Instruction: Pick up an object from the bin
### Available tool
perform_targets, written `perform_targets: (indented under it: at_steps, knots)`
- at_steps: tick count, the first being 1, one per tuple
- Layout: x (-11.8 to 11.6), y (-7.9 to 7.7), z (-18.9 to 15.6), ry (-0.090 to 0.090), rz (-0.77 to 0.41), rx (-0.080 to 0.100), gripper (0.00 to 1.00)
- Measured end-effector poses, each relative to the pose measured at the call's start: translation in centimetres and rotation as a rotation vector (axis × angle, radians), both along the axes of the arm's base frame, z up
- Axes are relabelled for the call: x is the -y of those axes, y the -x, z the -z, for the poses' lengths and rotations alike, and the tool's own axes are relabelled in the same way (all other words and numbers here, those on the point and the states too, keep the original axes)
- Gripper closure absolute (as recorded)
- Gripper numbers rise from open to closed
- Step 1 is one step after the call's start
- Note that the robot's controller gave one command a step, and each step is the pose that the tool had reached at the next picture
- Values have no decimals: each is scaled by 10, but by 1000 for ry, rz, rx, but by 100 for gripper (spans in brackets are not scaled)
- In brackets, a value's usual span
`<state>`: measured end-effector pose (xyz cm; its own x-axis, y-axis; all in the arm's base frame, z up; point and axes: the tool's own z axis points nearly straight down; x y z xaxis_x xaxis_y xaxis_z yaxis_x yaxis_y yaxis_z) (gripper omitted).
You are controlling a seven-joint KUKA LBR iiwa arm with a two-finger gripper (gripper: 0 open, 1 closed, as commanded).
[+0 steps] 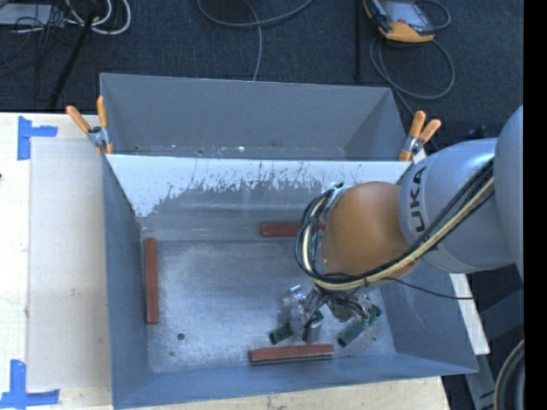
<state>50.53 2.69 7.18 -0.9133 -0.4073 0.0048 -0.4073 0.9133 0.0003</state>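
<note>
My gripper [320, 330] hangs low over the front right part of the bin floor, under the arm's orange cover. Its two dark fingertips [285, 331] stand apart, so it is open, and I see nothing between them. A long brown stick [291, 354] lies flat along the front wall, just in front of the fingertips and apart from them. A second brown stick [280, 229] lies at the foot of the back wall, partly hidden by the arm.
A third brown stick [150, 280] lies lengthwise along the left wall. The arm comes in from the right and covers the right part of the bin floor.
</note>
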Motion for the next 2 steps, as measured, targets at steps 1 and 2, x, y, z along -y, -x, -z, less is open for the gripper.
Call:
perform_targets:
  at_steps: [1, 2]
  knots:
    - [-42, -6, -3, -2, -683, 12, 100]
    - [-42, -3, -1, -5, -679, 4, 0]
